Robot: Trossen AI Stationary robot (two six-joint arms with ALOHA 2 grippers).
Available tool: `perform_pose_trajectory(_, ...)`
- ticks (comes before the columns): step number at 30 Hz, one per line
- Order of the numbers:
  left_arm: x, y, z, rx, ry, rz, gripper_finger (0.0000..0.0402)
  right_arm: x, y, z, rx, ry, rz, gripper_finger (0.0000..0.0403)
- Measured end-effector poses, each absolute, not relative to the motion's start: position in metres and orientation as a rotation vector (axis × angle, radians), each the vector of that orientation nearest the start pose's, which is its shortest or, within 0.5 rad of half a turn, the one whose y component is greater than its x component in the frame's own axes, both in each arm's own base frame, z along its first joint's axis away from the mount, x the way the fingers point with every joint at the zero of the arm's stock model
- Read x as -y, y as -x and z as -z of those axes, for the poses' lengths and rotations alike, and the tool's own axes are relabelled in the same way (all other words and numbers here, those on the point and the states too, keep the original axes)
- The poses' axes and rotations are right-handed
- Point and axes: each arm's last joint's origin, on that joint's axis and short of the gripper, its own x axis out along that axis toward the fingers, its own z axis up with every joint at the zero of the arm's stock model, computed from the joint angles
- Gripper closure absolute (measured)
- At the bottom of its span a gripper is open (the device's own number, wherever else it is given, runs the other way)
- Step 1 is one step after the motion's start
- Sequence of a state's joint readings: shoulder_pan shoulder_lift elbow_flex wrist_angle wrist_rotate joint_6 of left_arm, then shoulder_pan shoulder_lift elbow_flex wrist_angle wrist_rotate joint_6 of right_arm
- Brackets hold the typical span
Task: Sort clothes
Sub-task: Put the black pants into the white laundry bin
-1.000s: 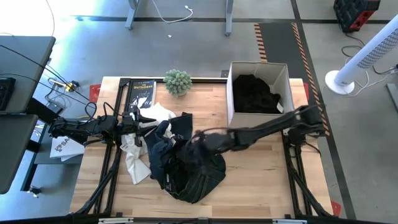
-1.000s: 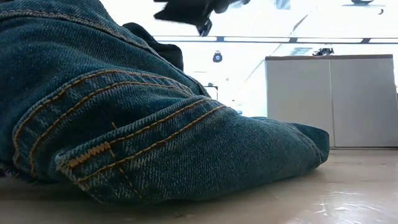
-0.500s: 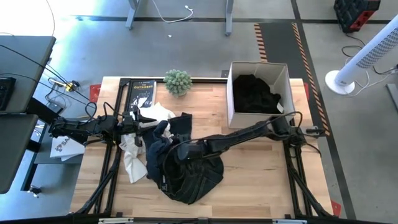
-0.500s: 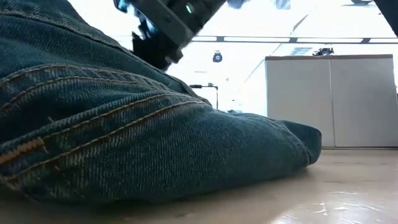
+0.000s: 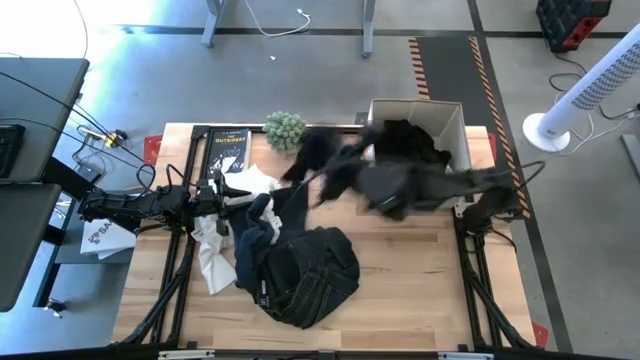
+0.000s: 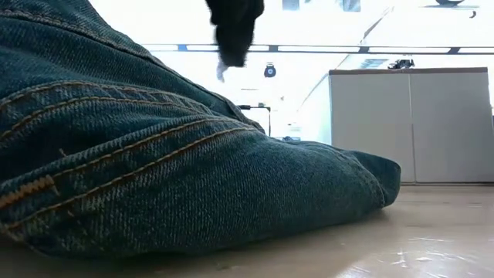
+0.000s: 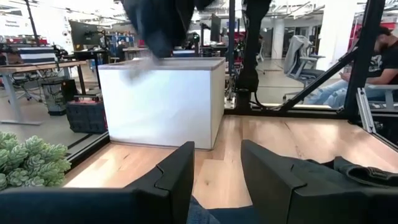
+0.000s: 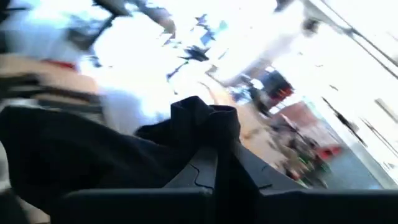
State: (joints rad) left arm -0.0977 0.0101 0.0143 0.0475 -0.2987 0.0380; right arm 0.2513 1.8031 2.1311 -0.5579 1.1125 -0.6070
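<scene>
My right gripper (image 5: pixel 345 172) is shut on a black garment (image 5: pixel 315 160), raised over the table between the clothes pile and the white box (image 5: pixel 455 120). The garment also shows in the low view (image 6: pixel 235 27) and the left wrist view (image 7: pixel 155 25). Dark denim jeans (image 5: pixel 300 270) lie heaped on the table at the middle, with white garments (image 5: pixel 215 250) beside them at the left. More black clothes (image 5: pixel 405 145) lie in the box. My left gripper (image 7: pixel 217 180) is open and empty, raised above the table's left by the pile. My right gripper pinches a bunched fold of the black garment (image 8: pixel 205 124) between its two shut fingers. The garment is lifted clear of the table and trails slack from the fingers. Which part of the garment it has cannot be told.
A black book with yellow lettering (image 5: pixel 227 150) and a green plant (image 5: pixel 286 130) lie at the far left edge. The box stands at the far right corner. Bare wood lies in front of the box. A person (image 7: pixel 373 56) sits beyond the table.
My right gripper went down to the pile's left part, took hold of the black garment, then rose and swung toward the table's far right, toward the box. The garment is lifted clear of the pile. The jeans heap has shifted slightly.
</scene>
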Motion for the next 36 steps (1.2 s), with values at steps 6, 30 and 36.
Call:
perform_pose_trajectory(6,0.001,-0.096,-0.172,0.047,-0.028,-0.202,0.0271,-0.005,-0.293,-0.51,-0.486,0.526,0.958,0.0391)
perform_pose_trajectory(30,0.001,-0.096,-0.172,0.048,-0.027,-0.202,0.0271,0.164,-0.208,-0.235,-1.262,-0.344,0.993,0.0341)
perform_pose_trajectory(36,0.001,-0.096,-0.172,0.048,-0.027,-0.202,0.0271,0.176,-0.186,-0.221,-1.286,-0.482,0.968,0.0326)
